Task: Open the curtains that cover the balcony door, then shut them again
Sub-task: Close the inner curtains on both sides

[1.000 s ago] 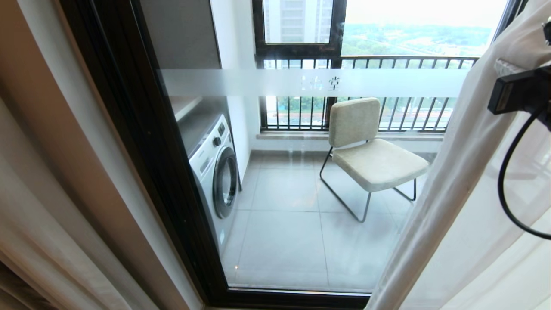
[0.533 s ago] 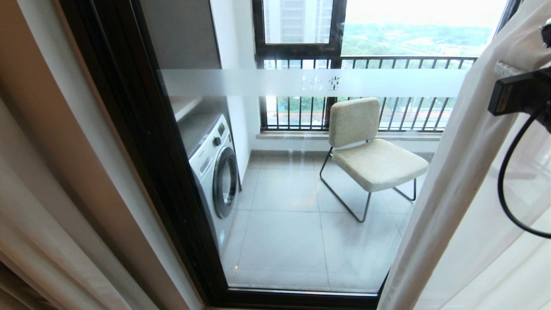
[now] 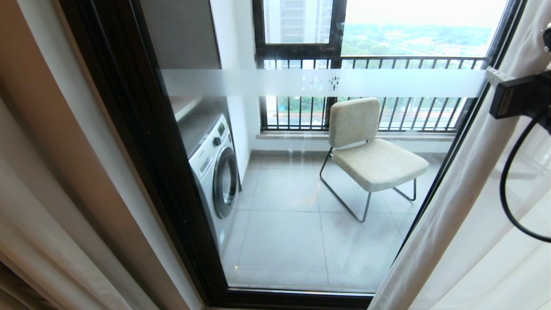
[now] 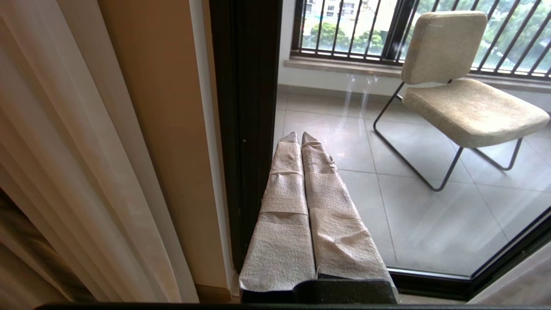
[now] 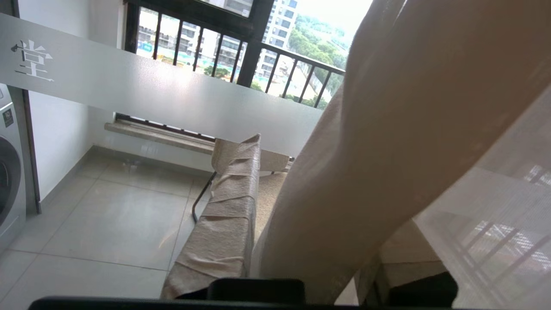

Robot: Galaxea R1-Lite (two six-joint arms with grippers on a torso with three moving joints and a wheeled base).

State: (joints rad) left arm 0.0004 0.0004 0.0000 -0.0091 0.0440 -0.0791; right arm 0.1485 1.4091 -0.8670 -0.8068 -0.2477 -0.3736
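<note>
Since a second ago, the curtains (image 3: 452, 206) at right have slid farther right, baring the black right frame of the balcony door (image 3: 142, 129). Nearest, the left gripper (image 4: 299, 135) hangs low with fingers pressed together. At right, the right gripper (image 5: 310, 189) has its fingers apart, beige cloth hanging between them. Beyond the glass stand a washing machine (image 3: 215, 172) and chair (image 3: 370, 150).

Curtains (image 3: 456, 202) parted — balcony door (image 3: 301, 181) uncovered
</note>
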